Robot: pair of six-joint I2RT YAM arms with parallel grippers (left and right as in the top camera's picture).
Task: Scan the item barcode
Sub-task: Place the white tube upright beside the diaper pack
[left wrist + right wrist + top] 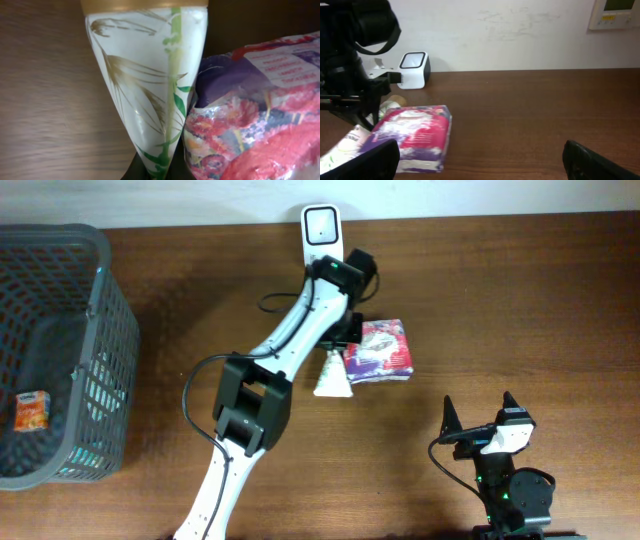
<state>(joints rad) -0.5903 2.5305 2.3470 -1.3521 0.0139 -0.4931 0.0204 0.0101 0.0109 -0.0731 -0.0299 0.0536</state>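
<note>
The white tube (150,85), gold-capped and printed with a green stem and gold leaves, shows no readable lettering. It lies mid-table (520,290), its middle pinched by the left gripper (337,345). That arm reaches from 6 o'clock toward the scanner (321,230) at 12. The basket (100,270) sits at 9. A flowered packet (380,352), its text blurred, touches the tube at 3. The right gripper (478,405) rests at 5, fingers spread, with bare wood around it.

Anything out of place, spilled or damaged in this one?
Nothing looks spilled or damaged. The one untidy spot is the tube, which is pressed against the floral pack. They touch along one side, right where the left gripper has its jaws shut. The scanner stands at the wall.
</note>
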